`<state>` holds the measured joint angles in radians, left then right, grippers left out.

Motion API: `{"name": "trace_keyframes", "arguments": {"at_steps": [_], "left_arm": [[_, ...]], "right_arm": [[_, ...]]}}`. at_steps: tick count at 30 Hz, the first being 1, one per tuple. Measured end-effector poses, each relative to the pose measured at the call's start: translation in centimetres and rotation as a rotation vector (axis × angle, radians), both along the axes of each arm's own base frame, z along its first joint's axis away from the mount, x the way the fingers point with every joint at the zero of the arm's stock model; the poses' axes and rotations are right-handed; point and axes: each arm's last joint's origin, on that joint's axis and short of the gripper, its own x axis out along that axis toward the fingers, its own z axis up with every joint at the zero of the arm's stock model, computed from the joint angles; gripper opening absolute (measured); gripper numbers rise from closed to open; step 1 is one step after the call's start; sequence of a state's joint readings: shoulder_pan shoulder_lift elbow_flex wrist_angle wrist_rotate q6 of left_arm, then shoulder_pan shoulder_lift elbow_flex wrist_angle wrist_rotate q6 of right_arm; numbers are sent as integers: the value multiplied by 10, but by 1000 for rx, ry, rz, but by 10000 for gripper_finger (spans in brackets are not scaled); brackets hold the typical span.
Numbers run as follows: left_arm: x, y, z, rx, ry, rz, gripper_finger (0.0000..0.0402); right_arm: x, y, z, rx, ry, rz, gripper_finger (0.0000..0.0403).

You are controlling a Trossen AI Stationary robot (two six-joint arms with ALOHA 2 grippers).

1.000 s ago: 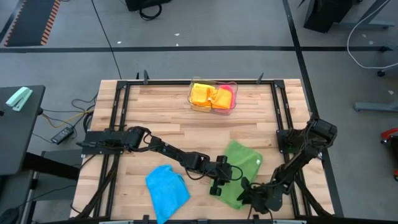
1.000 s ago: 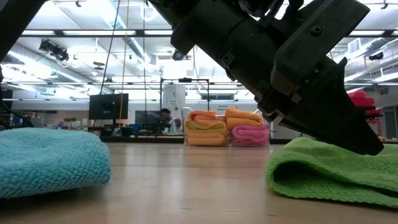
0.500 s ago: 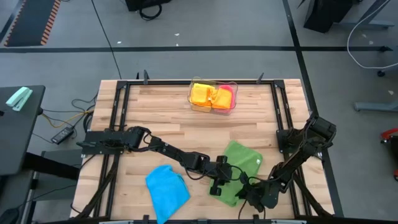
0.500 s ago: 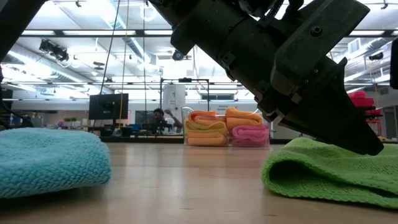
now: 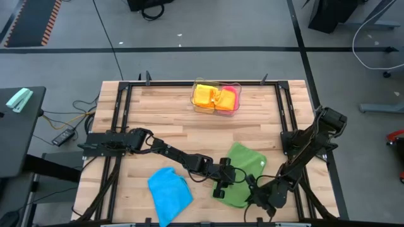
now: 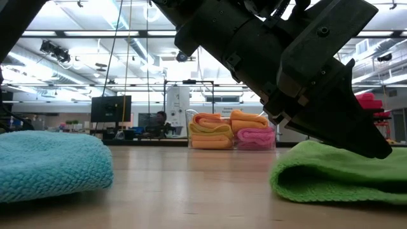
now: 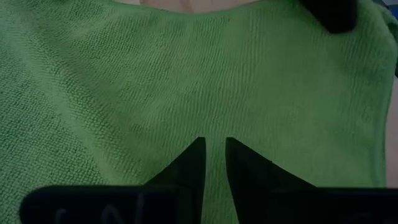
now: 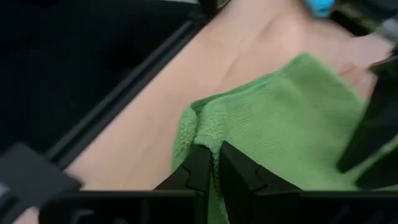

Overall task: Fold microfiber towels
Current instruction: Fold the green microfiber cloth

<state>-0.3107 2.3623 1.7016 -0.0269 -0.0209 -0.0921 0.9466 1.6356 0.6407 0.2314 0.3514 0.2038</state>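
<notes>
Table (image 5: 164,120) mostly bare in the middle. Green towel (image 5: 243,170) near front edge, right of centre. Blue towel (image 5: 169,192) just left, apart. Left gripper (image 5: 220,187) pressed on green towel, jaws nearly together. Right gripper (image 5: 260,197) pinching its front corner.

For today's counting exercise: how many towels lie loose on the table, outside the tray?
2: the blue towel near the front edge; the green towel right of it, between both grippers.
</notes>
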Motion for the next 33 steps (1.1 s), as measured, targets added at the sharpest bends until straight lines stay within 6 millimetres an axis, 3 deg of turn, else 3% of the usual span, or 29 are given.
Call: {"name": "trace_keyframes", "arguments": {"at_steps": [16,33], "left_arm": [[0,0,0,0,0,0,73],[0,0,0,0,0,0,71]], "right_arm": [[6,-4,0,74,46,-41,38],[2,1,0,90,104,114,38]]}}
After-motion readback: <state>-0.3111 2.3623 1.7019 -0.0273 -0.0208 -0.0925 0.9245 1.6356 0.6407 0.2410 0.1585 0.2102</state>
